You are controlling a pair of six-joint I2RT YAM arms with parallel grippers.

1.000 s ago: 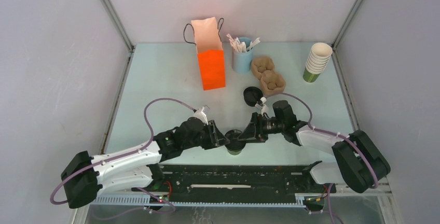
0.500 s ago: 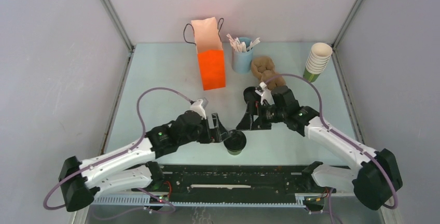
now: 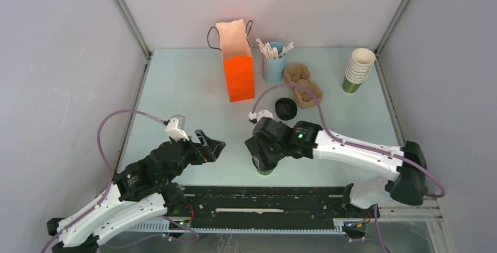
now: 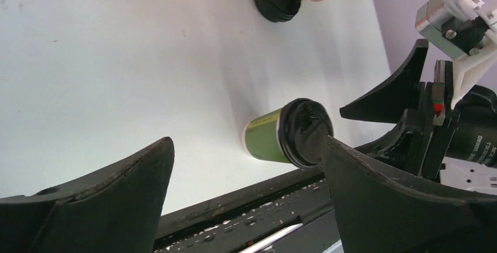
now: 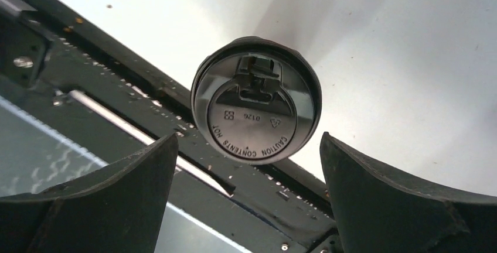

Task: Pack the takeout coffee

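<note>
Green paper under a black plastic lid, the takeout coffee (image 3: 265, 170) stands upright on the pale table (image 3: 176, 89), close to the near edge and about midway along it, just beside the black rail (image 3: 264, 197) that runs along that edge. The right gripper (image 3: 262, 158) hangs directly above it and hides most of it from overhead. In the right wrist view the lid, with its sip hole and raised lettering, sits between the two dark fingers (image 5: 117, 194). These are spread wide, one to each side, and neither touches the cup. The left gripper (image 3: 214, 142) is off to the cup's left, apart from it, and its jaws also gape wide with nothing between them. Its wrist view looks across the bare tabletop at the cup's green side and lid rim. An orange bag (image 3: 240, 71) with dark handles stands upright toward the far edge, left of the middle. Just right of it is a blue cup (image 3: 273, 65) full of white sticks, and then a brown moulded carrier (image 3: 305, 86). A small pile of loose black lids (image 3: 286, 108) lies touching the carrier's near side. A stack of cups (image 3: 357, 68), cream inside and green at the base, leans near the far right corner.
</note>
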